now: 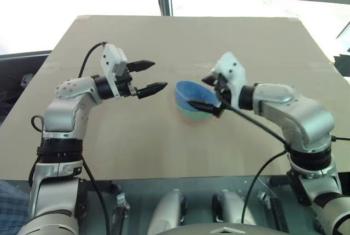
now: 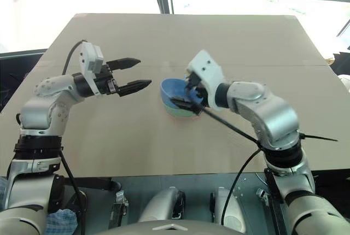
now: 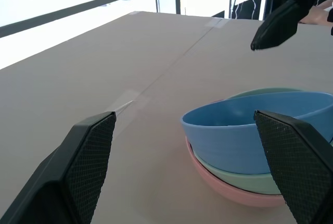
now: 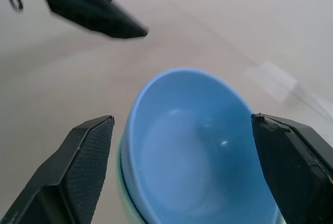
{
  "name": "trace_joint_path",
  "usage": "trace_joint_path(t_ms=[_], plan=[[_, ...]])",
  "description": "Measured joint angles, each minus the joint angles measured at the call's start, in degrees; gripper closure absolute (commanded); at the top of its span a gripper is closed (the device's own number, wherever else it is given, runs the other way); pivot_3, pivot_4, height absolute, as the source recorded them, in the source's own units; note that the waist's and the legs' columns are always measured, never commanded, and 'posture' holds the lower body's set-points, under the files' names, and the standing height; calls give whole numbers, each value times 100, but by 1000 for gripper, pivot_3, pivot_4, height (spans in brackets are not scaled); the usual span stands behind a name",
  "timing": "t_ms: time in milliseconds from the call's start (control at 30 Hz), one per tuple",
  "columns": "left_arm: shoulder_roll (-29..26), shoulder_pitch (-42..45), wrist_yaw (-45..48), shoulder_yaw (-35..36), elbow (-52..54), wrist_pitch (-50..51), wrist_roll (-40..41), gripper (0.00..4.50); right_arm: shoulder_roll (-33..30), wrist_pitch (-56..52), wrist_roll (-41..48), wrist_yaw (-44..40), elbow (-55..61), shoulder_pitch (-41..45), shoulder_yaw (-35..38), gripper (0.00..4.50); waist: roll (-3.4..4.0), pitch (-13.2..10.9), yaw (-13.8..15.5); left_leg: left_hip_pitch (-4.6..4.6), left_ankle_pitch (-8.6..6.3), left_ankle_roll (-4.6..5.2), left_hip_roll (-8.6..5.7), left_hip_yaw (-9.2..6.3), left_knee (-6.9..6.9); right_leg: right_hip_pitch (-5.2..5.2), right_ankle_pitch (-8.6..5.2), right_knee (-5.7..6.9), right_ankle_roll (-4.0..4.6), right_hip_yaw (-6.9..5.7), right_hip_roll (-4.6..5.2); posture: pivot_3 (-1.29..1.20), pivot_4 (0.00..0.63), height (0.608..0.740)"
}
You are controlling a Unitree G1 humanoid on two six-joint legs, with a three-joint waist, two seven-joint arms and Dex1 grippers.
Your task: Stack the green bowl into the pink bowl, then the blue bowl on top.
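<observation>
Topping green bowl [image 3: 244,179]: blue bowl [image 3: 244,135]

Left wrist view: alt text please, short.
Three bowls sit nested on a tan table: the blue bowl on top, the green bowl beneath, the pink bowl at the bottom. The left gripper frames them, open; one black finger of the right gripper hangs above.

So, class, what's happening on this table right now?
A two-armed robot is stacking bowls. The small sky-blue bowl sits tilted in the pale mint-green bowl, which rests in the salmon-pink bowl. The right pincer is open around the stack, gripping nothing. The left pincer hovers open beside it.
</observation>
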State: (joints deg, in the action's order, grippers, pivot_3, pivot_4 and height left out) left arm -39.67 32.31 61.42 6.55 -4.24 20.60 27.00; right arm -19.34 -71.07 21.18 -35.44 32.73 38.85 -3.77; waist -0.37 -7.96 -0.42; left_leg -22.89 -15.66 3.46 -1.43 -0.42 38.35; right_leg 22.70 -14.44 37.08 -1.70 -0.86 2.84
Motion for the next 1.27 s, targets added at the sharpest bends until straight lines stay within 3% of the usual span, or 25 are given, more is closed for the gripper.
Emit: trace_joint_path(t_ms=[200, 267, 467, 733, 1267], plan=[[-2, -541, -319, 266, 660, 322, 254, 0, -465, 269, 628, -243, 447, -1183, 1229, 89, 0, 0, 8, 0, -1, 1, 0, 1, -10, -1, 0, -10, 0, 1, 6, 0, 150, 740], [-14, -938, -536, 421, 1017, 573, 372, 0, -1062, 1010, 560, -530, 312, -2103, 1656, 89, 0, 0, 13, 2, -3, 3, 1, 3, -10, -5, 0, -13, 0, 3, 8, 0, 150, 740], [-48, -1954, -1011, 740, 1669, 872, 449, 0, -1706, 2728, 328, -1252, -539, -3775, 2371, 89, 2, -1, -6, 14, -3, 4, 10, 7, -13, -11, 0, -10, 0, 6, 8, 0, 150, 740], [-73, -2605, -1423, 1082, 2191, 1072, 482, 0, -1869, 4013, 550, -1954, -911, -4347, 2558, 89, 3, 0, 24, 22, -14, 21, 14, 7, -10, -18, -1, -5, 2, 6, 9, 0, 150, 740], [-173, -2922, -1371, 1163, 2328, 942, 478, 0, -2117, 4513, 1087, -2425, -972, -4776, 2680, 89, 4, 0, 132, 15, -17, 22, 14, 7, -13, -16, -2, -17, 4, 5, 13, 0, 150, 740]])
